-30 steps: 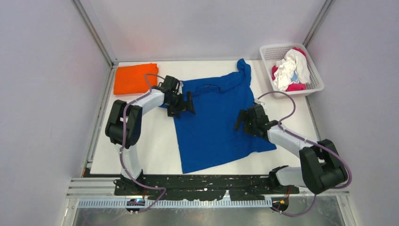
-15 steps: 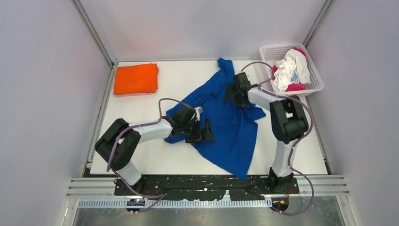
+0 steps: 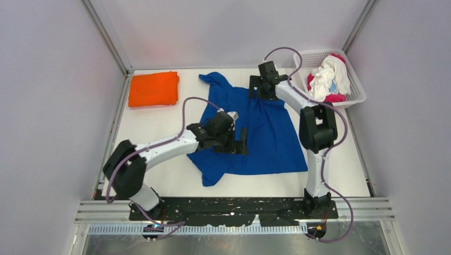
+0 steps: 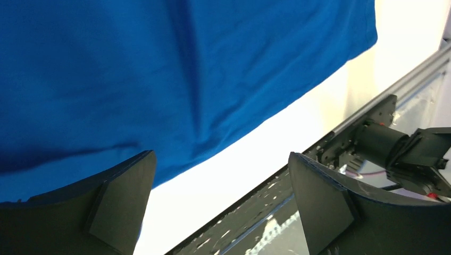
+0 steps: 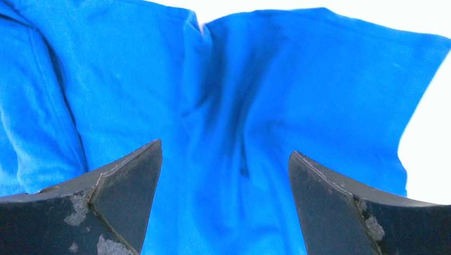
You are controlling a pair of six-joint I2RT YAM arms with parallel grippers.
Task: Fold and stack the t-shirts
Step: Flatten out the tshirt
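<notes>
At the far left corner of the bench (image 3: 154, 119) lies the orange t-shirt (image 3: 153, 89), folded into a neat flat rectangle, well apart from the rest.

The left arm reaches in from the near left toward the middle. The left claw (image 3: 239, 142) sits over the left half of the blue t-shirt (image 3: 271, 133). The left wrist view shows this claw (image 4: 220, 159) spread wide with nothing between its fingers (image 4: 119, 196). Past them, the shirt's hem (image 4: 298, 101) runs across bare white bench (image 4: 239, 159).

The blue t-shirt is spread across the middle of the bench, mostly flat but creased. One sleeve points to the far left, and a corner is bunched at the near left.

The right arm stretches to the far side, with the right claw (image 3: 259, 89) above the shirt's far edge. In the right wrist view, that claw (image 5: 226, 149) also stands wide and grips nothing. Rumpled blue cloth (image 5: 255, 106) fills the gap below it.

At the far right corner stands a white lattice basket (image 3: 357, 99). It holds a crumpled white t-shirt (image 3: 325, 78) lying on a magenta t-shirt (image 3: 335, 98).
</notes>
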